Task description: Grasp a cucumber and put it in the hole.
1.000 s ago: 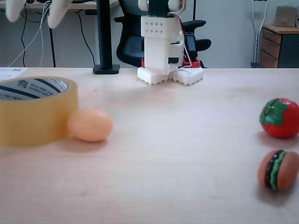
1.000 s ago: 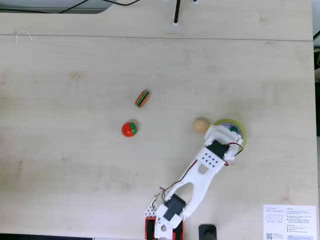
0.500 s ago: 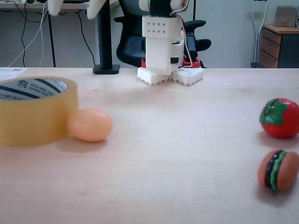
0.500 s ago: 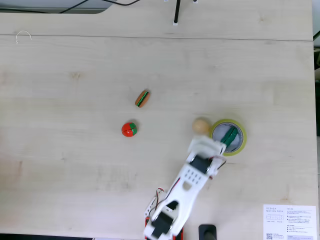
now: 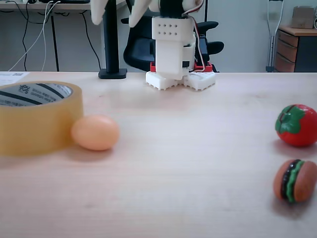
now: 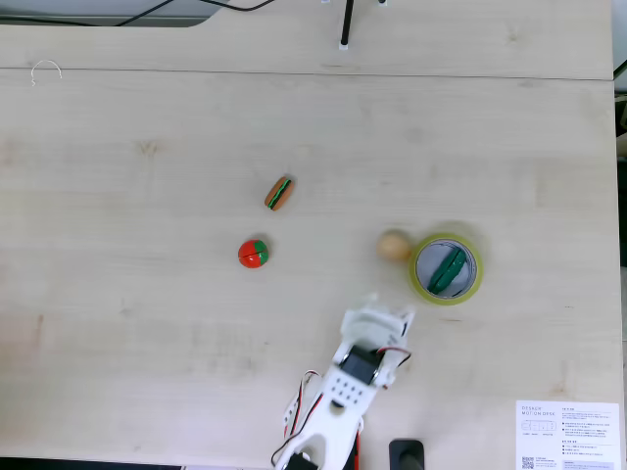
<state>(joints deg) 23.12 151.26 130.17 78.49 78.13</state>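
The dark-green cucumber (image 6: 451, 270) lies inside the hole (image 6: 432, 257) of the yellowish tape roll (image 6: 476, 277), seen from above. In the low fixed view the tape roll (image 5: 34, 121) stands at the left and its wall hides the cucumber. My white gripper (image 6: 377, 307) is open and holds nothing. It hovers left of and below the roll in the view from above, well apart from it. In the low view the gripper (image 5: 118, 11) sits high at the top edge, its fingers (image 5: 98, 9) spread.
A peach egg (image 6: 394, 246) touches the roll's left side; the egg (image 5: 95, 132) lies right of it in the low view. A toy tomato (image 6: 254, 254) and burger (image 6: 280, 192) sit further left. A printed sheet (image 6: 568, 434) lies at the table's lower right corner.
The gripper has drawn back from above the tape roll toward the arm's base, uncovering the cucumber lying in the hole. In the low view its fingers moved rightward.
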